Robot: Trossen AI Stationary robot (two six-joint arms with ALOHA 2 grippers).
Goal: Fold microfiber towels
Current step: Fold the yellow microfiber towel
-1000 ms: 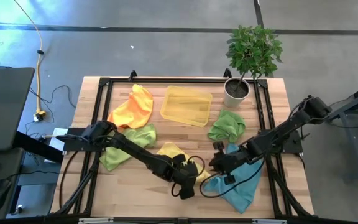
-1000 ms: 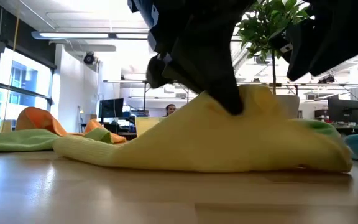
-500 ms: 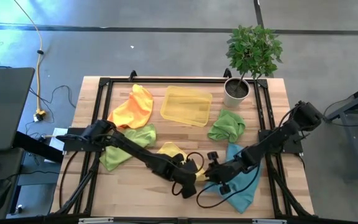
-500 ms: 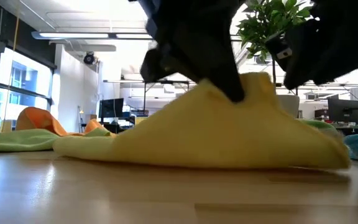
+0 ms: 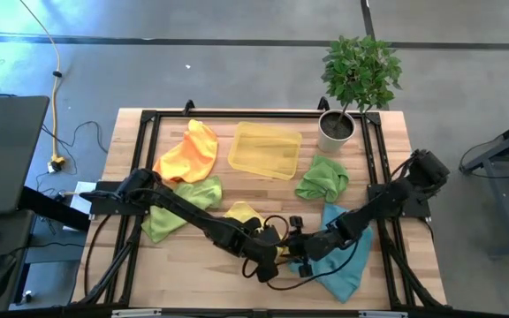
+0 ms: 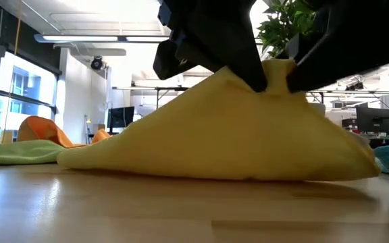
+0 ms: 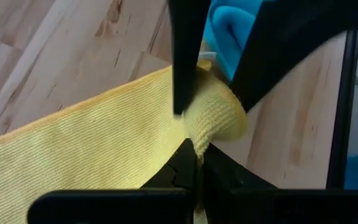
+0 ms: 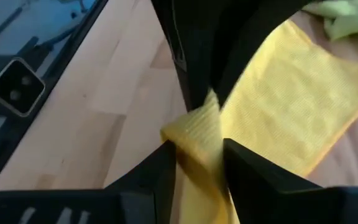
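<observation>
Both arms are bunched up at the front middle of the table (image 5: 193, 274). The left gripper (image 5: 270, 256) has its jaws pinched tight on a corner of the yellow towel (image 6: 235, 135), lifting it into a tent shape while the rest drapes on the wood. The right gripper (image 5: 297, 254) sits right against it, with its fingers (image 8: 160, 177) apart and straddling that same raised corner, though I can't tell if it's actually squeezing. The teal towel (image 5: 343, 265) lies just to the right, the 2 green ones (image 5: 323, 179) (image 5: 179, 205) and the orange towel (image 5: 191, 152) farther back near the yellow tray (image 5: 263, 148).
</observation>
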